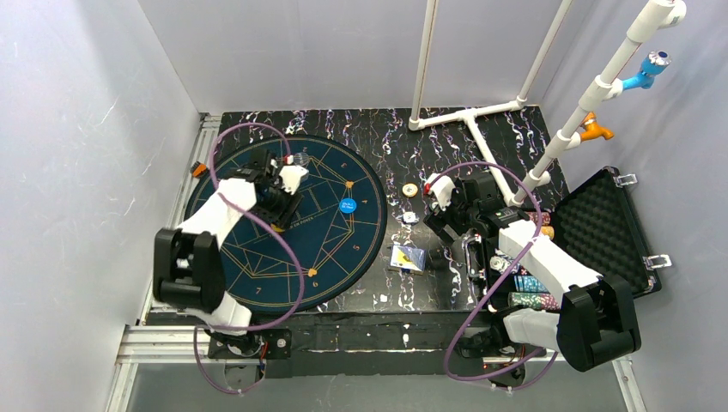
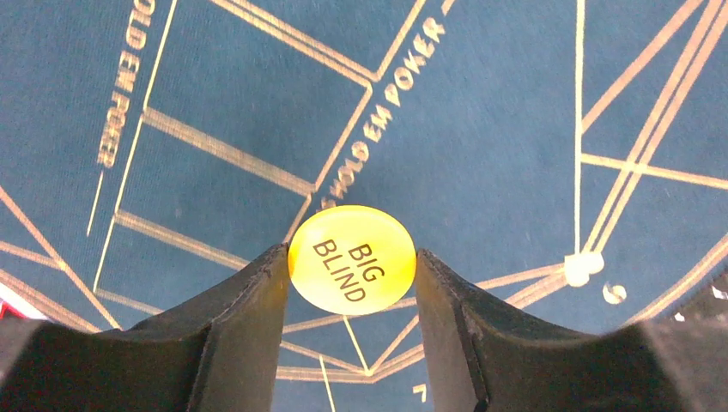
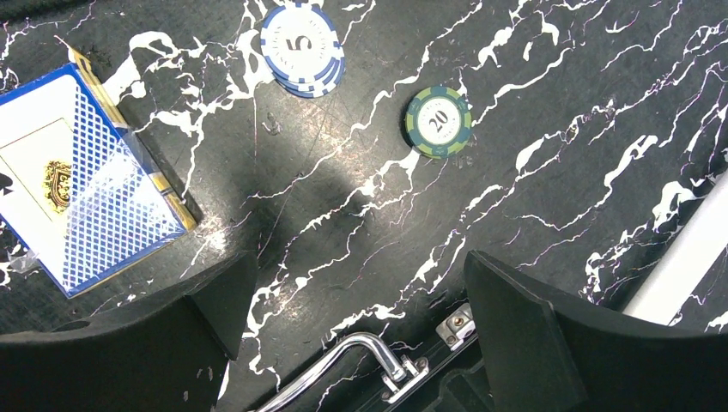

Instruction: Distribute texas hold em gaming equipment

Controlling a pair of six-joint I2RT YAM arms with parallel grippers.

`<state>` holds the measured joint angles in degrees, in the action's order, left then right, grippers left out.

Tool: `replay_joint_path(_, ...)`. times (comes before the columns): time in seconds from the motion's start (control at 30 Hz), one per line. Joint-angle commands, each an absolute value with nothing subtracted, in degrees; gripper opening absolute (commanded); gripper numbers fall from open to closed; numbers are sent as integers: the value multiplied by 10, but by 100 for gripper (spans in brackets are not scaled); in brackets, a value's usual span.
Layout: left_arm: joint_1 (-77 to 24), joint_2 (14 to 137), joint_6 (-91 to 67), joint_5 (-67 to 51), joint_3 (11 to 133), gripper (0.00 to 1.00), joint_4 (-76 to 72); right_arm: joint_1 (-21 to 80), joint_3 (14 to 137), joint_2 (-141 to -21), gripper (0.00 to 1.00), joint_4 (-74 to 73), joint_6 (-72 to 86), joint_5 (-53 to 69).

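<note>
Holding: your left hand [image 2: 352, 257] has a finger pressed to each side of the yellow BIG BLIND button [image 2: 353, 275], which sits right between the fingertips.
Lift: whether the disc is off the surface I cannot tell.
Doing it well: squeeze across the disc's full width, stay level and rise straight; a thin rim probably slips out if you tilt.
Other hand: your right hand [image 3: 360, 266] is wide and holds nothing. Ahead of it lie a green chip [image 3: 439, 121] and a blue chip stack [image 3: 302, 47], with playing cards [image 3: 86, 180] to its left.
Surface: a dark-blue mat [image 2: 481, 129] lies under the left hand and a black marbled desk [image 3: 558, 103] under the right.
Room: the case handle [image 3: 360, 352] lies just behind the right fingers. Pale walls stand all round.
</note>
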<state>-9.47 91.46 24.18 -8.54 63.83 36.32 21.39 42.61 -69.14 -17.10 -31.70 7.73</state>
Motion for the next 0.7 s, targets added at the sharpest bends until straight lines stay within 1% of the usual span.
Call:
replay_joint_path(0.0,-73,799,298,-135,598,28,461,212,448,-685,100,-178,-316,91)
replay_joint_path(0.13,-52,748,330,-149,557,27,495,212,451,-686,100,-183,-316,97)
replay_joint_path(0.23,-38,733,341,-142,528,27,500,212,452,-686,100,-184,-317,100)
replay_joint_path(0.4,-11,737,367,-136,487,27,487,212,452,-686,100,-185,-318,102)
replay_joint_path(0.67,-9,758,385,-118,444,27,447,212,452,-687,100,-186,-320,101)
